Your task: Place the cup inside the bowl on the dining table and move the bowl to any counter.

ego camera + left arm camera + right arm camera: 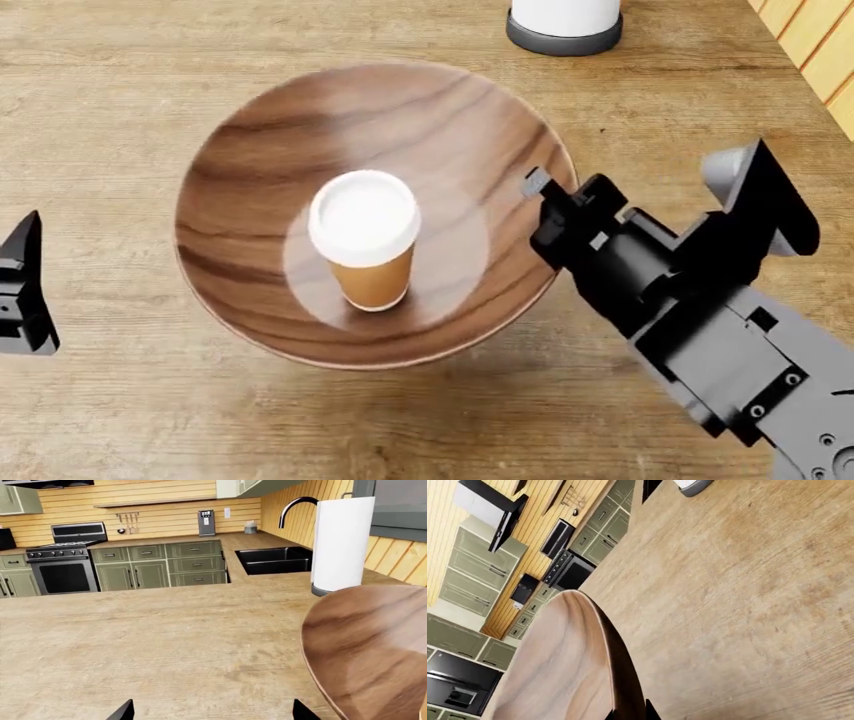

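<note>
One small tan paper cup [364, 240] stands in the wide dark wooden bowl [254, 150] above the plank desk [120, 400]; right gripper [537, 185] pinches the bowl's rim, left gripper [212, 711], mostly cropped, gapes empty.

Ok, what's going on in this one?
The cup already stands upright inside the bowl, which is held tilted above a wood worktop near a white cylinder with a dark grey base. The right tool is at the bowl's rim, which runs between its fingertips in the right wrist view; it is clamped. The left tool sits off to the side, holding nothing.
</note>
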